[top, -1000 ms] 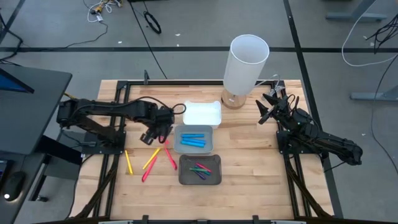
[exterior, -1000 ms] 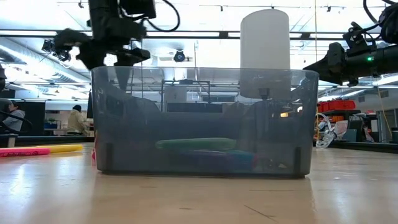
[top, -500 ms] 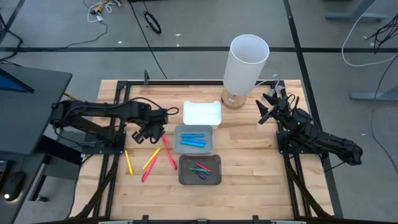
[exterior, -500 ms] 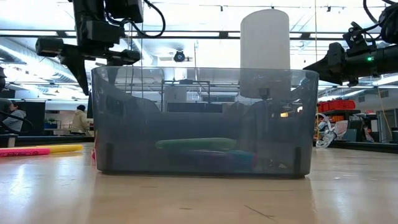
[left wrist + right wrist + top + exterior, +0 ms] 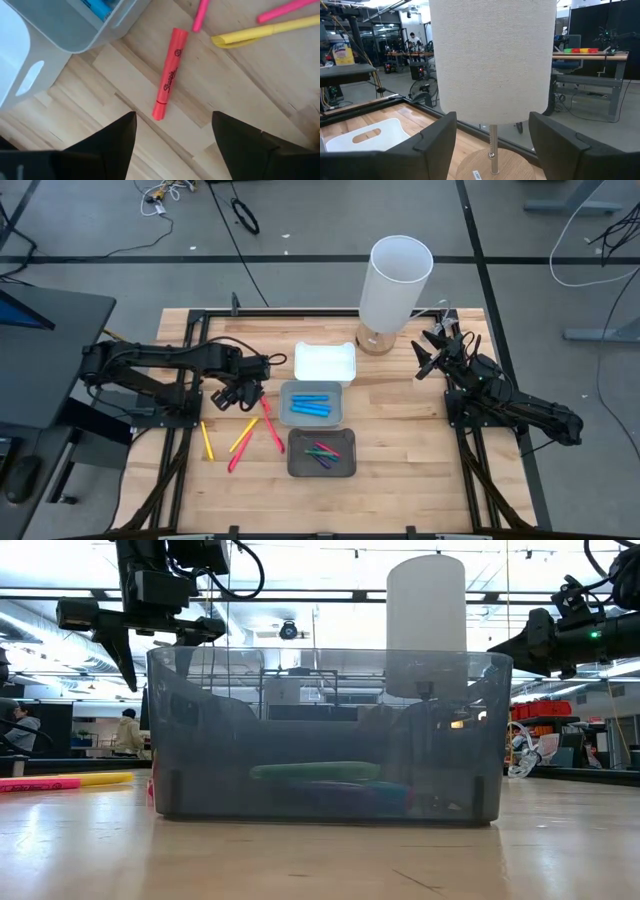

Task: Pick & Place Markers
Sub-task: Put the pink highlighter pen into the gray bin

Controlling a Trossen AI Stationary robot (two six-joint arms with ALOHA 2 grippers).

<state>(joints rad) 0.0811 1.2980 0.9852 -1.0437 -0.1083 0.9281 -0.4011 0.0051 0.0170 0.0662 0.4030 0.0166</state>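
Observation:
Loose markers lie flat on the wood left of the trays: a red one (image 5: 265,408) (image 5: 169,82), two pink ones (image 5: 273,435) (image 5: 235,460) and two yellow ones (image 5: 207,440) (image 5: 243,435). Blue markers (image 5: 308,404) lie in the light grey tray (image 5: 287,416). Green and purple ones (image 5: 322,452) lie in the dark tray (image 5: 297,468). My left gripper (image 5: 235,393) (image 5: 172,132) hovers open above the red marker, one finger on each side of its near end, touching nothing. My right gripper (image 5: 430,355) (image 5: 492,145) waits open at the lamp (image 5: 398,285).
A white tray (image 5: 325,362) sits behind the light grey one. The lamp with its tall white shade stands on a round wooden base (image 5: 492,167) at the far edge. The dark tray (image 5: 330,735) fills the low view; bare wood lies at the near edge.
My left gripper has moved from the light grey tray's left rim toward the table's left edge, over the loose markers, then held still. It has stayed open. Nothing on the table has shifted.

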